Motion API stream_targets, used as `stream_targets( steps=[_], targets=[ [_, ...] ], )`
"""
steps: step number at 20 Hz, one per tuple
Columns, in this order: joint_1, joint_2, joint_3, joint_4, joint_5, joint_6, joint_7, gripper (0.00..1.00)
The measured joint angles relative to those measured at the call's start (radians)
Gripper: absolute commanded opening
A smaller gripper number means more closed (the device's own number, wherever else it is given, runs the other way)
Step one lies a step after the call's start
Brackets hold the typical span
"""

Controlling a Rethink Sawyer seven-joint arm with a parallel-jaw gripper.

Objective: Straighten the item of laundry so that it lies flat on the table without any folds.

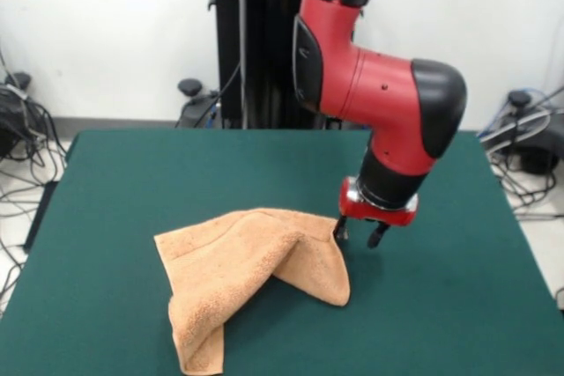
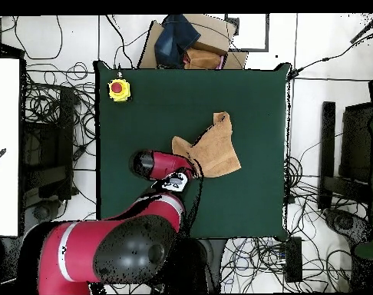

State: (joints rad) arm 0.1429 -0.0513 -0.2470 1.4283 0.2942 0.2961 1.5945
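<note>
fluffy peach towel (image 1: 247,279) folded, green felt table (image 1: 458,288)

Peach-orange terry towel (image 1: 247,279), crumpled and folded over itself, one flap draped across the body. Positioned on dark green counter (image 1: 132,182), near its middle, narrow end extending toward one counter edge.

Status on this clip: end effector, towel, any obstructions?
End effector open, low at the towel's edge. Peach-orange terry-cloth towel crumpled, folded over itself on the dark green felt table. Yellow box with red button at table corner, well clear.
</note>
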Motion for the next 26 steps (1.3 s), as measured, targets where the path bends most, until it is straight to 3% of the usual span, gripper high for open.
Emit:
stream_targets(
  steps=[17,26],
  targets=[
    [0.093,-0.092,-0.100,0.004,0.000,0.024,0.000,1.00],
    [0.096,-0.112,-0.127,0.004,-0.001,0.024,0.000,1.00]
  ],
)
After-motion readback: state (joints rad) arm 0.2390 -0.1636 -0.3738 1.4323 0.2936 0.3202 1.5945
